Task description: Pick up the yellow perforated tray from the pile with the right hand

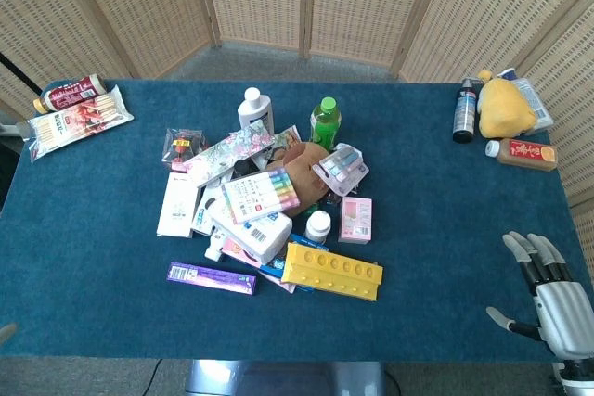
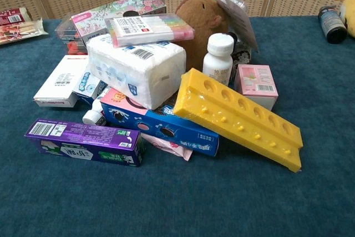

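Note:
The yellow perforated tray (image 1: 331,271) lies at the front right edge of the pile, a long block with a row of round holes; in the chest view the tray (image 2: 239,116) leans tilted on a blue box (image 2: 161,124). My right hand (image 1: 549,299) hovers over the table's front right corner, far right of the tray, fingers spread and holding nothing. The chest view does not show it. My left hand is out of both views but for a fingertip at the head view's left edge.
The pile holds a white tissue pack (image 2: 136,68), marker set (image 1: 262,194), brown plush (image 2: 206,23), white pill bottle (image 2: 218,58), pink box (image 2: 256,84) and purple box (image 1: 212,277). A dark bottle (image 1: 464,110), yellow plush (image 1: 504,106) and orange-brown bottle (image 1: 522,153) sit far right; snack packs (image 1: 79,118) far left.

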